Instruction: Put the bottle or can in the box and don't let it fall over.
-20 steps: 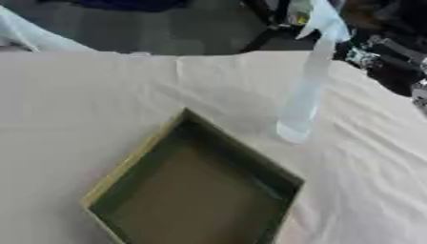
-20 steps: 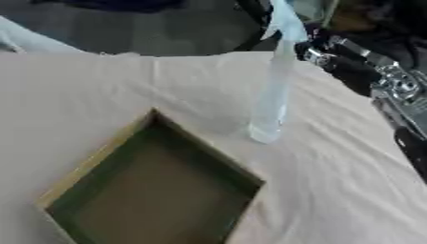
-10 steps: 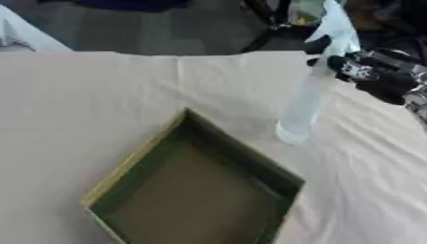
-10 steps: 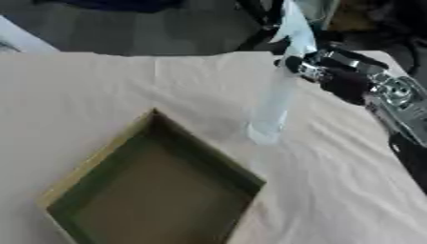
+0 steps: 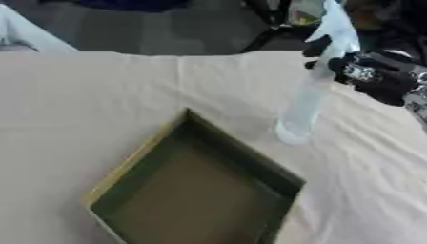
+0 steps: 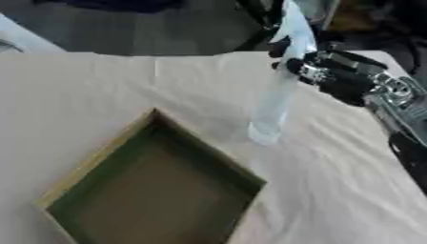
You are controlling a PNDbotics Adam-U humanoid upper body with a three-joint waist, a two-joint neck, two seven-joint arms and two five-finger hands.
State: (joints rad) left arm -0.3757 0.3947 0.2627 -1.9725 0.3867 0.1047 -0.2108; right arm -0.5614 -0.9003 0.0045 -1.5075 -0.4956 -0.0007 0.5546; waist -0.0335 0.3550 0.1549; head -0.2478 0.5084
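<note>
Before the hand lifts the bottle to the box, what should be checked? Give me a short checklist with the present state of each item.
1. Bottle upright on the cloth: ok, leaning slightly.
2. Right hand at the bottle's upper part: ok.
3. Fingers closed round the bottle: cannot tell.
4. Box open, nothing inside: ok.
5. Bottle outside the box, near its right corner: ok.
6. Left hand out of the way: ok, not in view.

A cloth-covered table [image 5: 100,95] carries an open box [image 5: 196,190]; a bottle [image 5: 309,100] stands beside it.
</note>
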